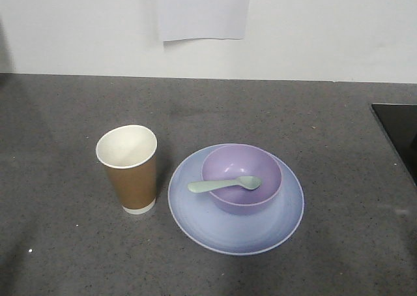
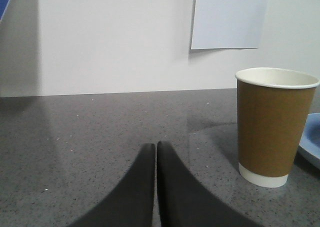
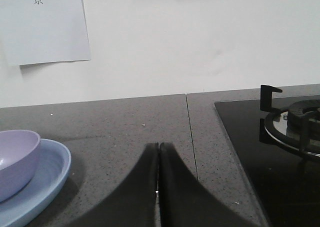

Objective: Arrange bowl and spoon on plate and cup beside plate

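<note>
Bowl [image 1: 242,178], lavender and deep, is sitting on the pale blue plate [image 1: 235,231] in the front-facing view, set toward the plate's far side. The mint-green spoon [image 1: 225,184] is lying across the bowl's left rim, its head inside the bowl and its handle reaching out to the left over the plate. The brown paper cup [image 1: 128,169] is standing upright on the grey countertop [image 1: 65,244] just beside the plate's left edge, apart from it. Neither of my grippers is appearing in this view. A white sheet of paper [image 1: 202,10] is hanging on the wall behind.

In the left wrist view, my left gripper [image 2: 156,149] is pointing across the countertop with its two dark fingers pressed together, nothing between them. The cup is standing ahead and to the right of the fingertips, well apart from them. A sliver of the plate is showing at the right edge, behind the cup.

In the right wrist view, my right gripper [image 3: 159,149] is likewise presenting its fingers closed against each other and carrying nothing. The bowl on the plate is lying to the left of the fingertips, apart from them. A black gas hob [image 3: 280,137] is occupying the countertop to the right.
</note>
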You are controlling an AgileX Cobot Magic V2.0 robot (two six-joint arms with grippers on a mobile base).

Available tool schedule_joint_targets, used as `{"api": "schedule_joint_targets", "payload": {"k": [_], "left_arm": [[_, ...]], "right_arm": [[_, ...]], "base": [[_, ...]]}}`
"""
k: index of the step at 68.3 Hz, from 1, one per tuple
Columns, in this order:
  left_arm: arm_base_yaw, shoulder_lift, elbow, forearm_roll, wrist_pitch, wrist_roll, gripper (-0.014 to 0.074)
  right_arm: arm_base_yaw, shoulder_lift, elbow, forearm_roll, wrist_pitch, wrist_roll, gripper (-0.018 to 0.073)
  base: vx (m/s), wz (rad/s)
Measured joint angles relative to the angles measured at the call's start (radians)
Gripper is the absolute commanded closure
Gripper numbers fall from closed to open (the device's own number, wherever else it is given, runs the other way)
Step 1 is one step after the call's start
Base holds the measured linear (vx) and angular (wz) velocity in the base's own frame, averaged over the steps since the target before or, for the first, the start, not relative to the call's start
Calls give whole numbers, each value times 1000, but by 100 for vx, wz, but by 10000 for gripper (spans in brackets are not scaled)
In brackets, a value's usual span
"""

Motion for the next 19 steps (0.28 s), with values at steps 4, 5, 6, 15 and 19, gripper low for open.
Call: {"api": "schedule_joint_targets", "payload": {"k": [4,5,6,15,19], "left_arm": [[0,0,0,0,0,0,603],[0,0,0,0,0,0,603],[0,0,0,0,0,0,603],[0,0,0,0,0,0,603],[0,0,0,0,0,0,603]], "right_arm": [[0,0,0,0,0,0,570],[0,0,0,0,0,0,570],[0,0,0,0,0,0,570],[-1,0,0,0,0,0,570],[-1,0,0,0,0,0,570]], "base": [[0,0],[0,0],[0,0],[0,0],[0,0]]}}
